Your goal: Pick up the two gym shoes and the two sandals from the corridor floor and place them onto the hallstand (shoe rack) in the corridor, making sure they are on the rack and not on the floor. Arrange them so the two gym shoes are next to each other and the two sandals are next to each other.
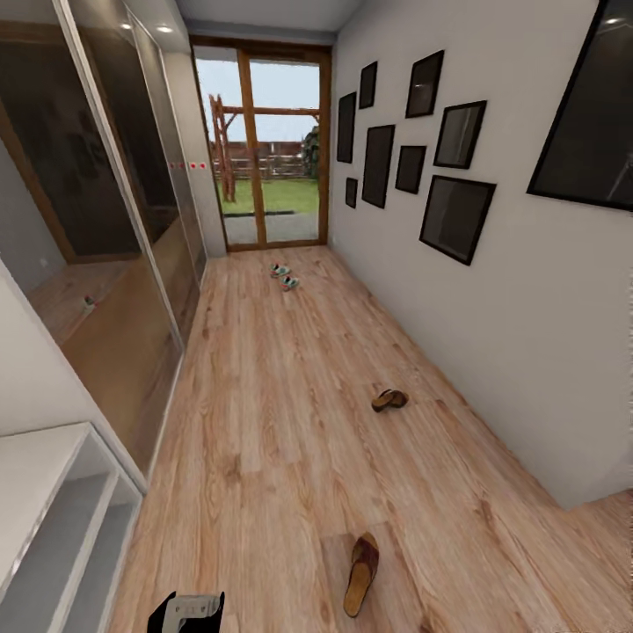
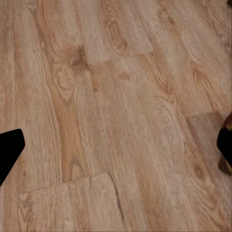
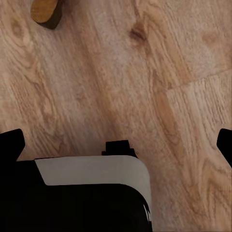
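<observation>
Two gym shoes point(image 1: 284, 276), white with green and red touches, lie side by side far down the corridor floor point(image 1: 264, 422) near the glass door. One brown sandal point(image 1: 389, 400) rests mid-corridor toward the right wall. The other sandal point(image 1: 361, 573) lies close in front of me; its tan heel point(image 3: 46, 12) shows in the right wrist view. A low white shelf unit point(image 1: 53, 519) with open bays stands at the near left; it may be the hallstand, as nothing above it is in frame. My left gripper point(image 2: 116, 150) and right gripper point(image 3: 118, 142) hang open over bare planks, holding nothing.
A glass-fronted wardrobe point(image 1: 114, 264) lines the left wall. Framed pictures point(image 1: 456, 218) hang on the right wall. The glass door point(image 1: 268, 149) closes the far end. Part of my left arm point(image 1: 186, 611) shows at the bottom edge, and my base point(image 3: 92, 193) sits under the right wrist.
</observation>
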`<state>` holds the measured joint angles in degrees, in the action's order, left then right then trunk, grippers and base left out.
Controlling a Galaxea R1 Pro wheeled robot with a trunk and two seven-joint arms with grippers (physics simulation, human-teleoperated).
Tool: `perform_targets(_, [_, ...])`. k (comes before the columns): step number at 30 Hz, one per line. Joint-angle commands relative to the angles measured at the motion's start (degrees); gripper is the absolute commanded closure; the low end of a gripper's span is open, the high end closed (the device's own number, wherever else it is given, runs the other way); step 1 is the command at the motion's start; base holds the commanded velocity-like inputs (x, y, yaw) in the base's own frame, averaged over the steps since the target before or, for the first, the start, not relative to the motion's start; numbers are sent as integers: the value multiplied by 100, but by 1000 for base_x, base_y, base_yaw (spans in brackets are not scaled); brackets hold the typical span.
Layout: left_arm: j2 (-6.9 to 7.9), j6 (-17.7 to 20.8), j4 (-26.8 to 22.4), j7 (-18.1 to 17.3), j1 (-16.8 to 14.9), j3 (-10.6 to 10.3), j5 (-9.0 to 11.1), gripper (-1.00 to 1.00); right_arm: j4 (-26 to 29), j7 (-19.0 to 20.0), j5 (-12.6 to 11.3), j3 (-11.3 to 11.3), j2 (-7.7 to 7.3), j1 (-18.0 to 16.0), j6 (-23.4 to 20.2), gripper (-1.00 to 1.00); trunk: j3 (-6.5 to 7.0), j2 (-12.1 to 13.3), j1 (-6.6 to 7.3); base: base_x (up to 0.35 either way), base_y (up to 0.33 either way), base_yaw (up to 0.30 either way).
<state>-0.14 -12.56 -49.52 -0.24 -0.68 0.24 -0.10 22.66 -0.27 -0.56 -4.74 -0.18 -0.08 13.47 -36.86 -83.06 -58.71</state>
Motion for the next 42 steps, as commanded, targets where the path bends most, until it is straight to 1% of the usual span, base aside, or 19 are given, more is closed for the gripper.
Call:
perform_targets(1, [-2, -18, 4, -2, -2, 3, -2, -100, 2, -1, -6, -9, 1, -1, 15, -100, -4, -2, -2, 242, 239, -300])
perform_targets(6, [-2, -18, 4, -2, -2, 3, -5, -100, 2, -1, -6, -9, 0, -1, 16, -100, -4, -2, -2, 220, 205, -300])
perform_targets(12, [-3, -18, 4, -2, -2, 3, -4, -100, 2, -1, -6, -9, 0, -1, 16, -100, -4, -2, -2, 47, 39, -287])
perform_targets(15, [-3, -18, 4, -2, -2, 3, -6, -100, 2, -1, -6, -9, 0, -1, 16, -100, -4, -2, -2, 44, 24, -135])
perform_targets(31, [-2, -18, 4, -2, -2, 3, -5, -100, 2, 0, -6, -9, 3, -1, 16, -100, -4, -2, -2, 207, 174, -12])
perform_targets(42, [-1, -20, 4, -2, -2, 3, -2, -100, 2, -1, -6, -9, 1, -1, 16, -100, -4, -2, -2, 46, 28, 0])
